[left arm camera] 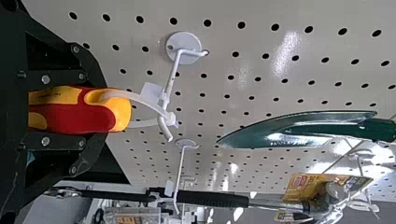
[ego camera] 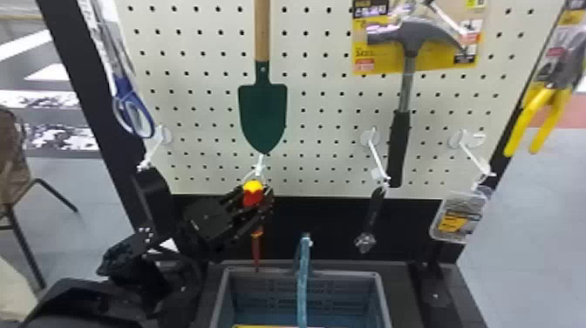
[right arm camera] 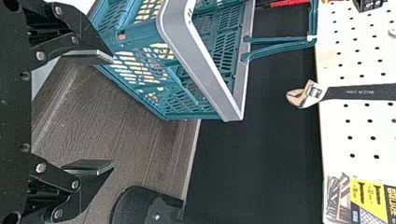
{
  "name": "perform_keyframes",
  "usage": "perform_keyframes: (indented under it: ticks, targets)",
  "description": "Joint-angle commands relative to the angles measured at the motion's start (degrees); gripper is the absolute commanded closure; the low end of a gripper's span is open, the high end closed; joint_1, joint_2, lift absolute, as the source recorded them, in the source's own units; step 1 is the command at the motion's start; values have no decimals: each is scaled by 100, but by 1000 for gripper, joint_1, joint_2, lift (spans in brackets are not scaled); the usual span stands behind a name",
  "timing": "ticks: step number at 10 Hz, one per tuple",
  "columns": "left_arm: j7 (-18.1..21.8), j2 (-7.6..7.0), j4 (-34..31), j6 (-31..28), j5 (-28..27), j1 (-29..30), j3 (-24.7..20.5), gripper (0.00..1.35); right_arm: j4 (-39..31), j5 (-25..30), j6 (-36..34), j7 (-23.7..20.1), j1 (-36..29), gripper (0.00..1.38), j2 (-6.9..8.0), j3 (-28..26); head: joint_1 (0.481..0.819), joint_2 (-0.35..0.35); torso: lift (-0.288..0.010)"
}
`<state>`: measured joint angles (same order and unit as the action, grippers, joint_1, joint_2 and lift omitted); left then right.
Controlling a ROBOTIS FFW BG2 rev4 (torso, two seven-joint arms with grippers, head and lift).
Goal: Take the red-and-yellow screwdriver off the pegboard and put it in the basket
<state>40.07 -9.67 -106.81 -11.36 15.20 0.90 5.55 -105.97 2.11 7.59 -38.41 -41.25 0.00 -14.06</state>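
In the head view my left gripper (ego camera: 258, 201) is at the handle of the red-and-yellow screwdriver (ego camera: 252, 193), which hangs tip down below the trowel. Seen from the left wrist, the left gripper (left arm camera: 99, 111) is shut on the red-and-yellow handle (left arm camera: 77, 116), one finger on each side. A clear loop at the handle's end is still around the white peg hook (left arm camera: 171, 88). The basket (ego camera: 222, 290) stands below, near the screwdriver's tip. My right gripper (right arm camera: 112, 112) is open with nothing between its fingers, beside the basket (right arm camera: 205, 70) in the right wrist view.
On the pegboard (ego camera: 322, 117) hang a green trowel (ego camera: 263, 113), a hammer (ego camera: 399, 144), an adjustable wrench (ego camera: 373, 213) and a small pack (ego camera: 460, 216). Blue-handled scissors (ego camera: 133, 107) hang at the left, yellow-handled pliers (ego camera: 538, 117) at the right. The basket's blue handle (ego camera: 304, 279) stands upright.
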Motion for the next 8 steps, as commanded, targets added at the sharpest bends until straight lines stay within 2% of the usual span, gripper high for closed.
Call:
perform_keyframes:
  ticks: [1,8]
  targets:
    - [1,0,0,2,0,11,-1,1196,0,0,-3,0,0,472,5,0,549,0,-100]
    - [-52,17,-14,55,9,48,-45,1196,14,0,-12,0,0,472,5,9,549,0,-100]
